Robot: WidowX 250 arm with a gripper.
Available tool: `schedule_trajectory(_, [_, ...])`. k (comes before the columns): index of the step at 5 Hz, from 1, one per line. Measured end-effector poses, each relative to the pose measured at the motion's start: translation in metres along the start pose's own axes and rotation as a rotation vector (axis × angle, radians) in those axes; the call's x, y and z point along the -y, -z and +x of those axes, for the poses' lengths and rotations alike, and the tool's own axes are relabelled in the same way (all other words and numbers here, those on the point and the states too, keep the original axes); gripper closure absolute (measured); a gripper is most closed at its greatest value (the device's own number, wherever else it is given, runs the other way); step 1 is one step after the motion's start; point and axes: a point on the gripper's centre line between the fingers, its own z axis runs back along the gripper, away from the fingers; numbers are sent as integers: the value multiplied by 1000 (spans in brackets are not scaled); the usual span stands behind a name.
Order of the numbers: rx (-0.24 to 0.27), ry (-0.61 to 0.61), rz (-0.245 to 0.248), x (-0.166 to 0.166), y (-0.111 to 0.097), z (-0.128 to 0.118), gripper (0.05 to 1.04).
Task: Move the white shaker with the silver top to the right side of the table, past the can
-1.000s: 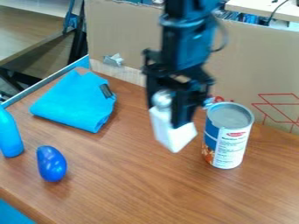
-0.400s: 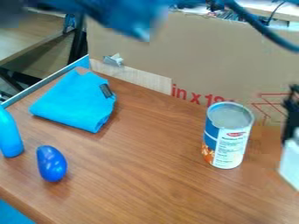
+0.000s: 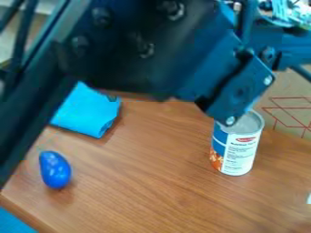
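"Which step would you say this is?"

"My judgement: the positioning step, with the arm (image 3: 161, 50) stretched toward the right side, where the white thing (image 3: 309, 199) is. Only a sliver of that is visible, at the right edge beyond the can (image 3: 237, 145), so I can't say whether it's resting on the table (image 3: 152, 191) or raised."

"And the gripper?"

"I can't tell how far open it is, or whether it has hold of anything."

"So what does the next move call for?"

"Knowing that grip first, I'd say. If the white thing is held, a level lowering onto bare wood and a gentle release; if it's loose, careful lining up above it. Either way, the arm needs room around the can, which could be knocked over."

"How is the arm posed?"

"Low and large across the top. One long dark link slants down to the left edge; the bulky middle spans the upper part, and a thinner section runs out at upper right. A jointed bracket angles down in front of the can's rim. The can stands upright, though I can't judge the gap between them."

"Anything else near it?"

"The blue cloth (image 3: 91, 113) lies partly behind the arm, and the blue egg (image 3: 55, 169) sits on the table at lower left."
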Motion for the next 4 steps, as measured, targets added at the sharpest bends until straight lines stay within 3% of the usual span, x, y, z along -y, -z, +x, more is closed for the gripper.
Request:
schedule_trajectory(2, [-58, -39, -43, -16, 27, -10, 446])
schedule_trajectory(3, [-74, -54, -47, -20, 27, -12, 446])
schedule_trajectory(4, [-162, -64, -67, -19, 27, -14, 409])
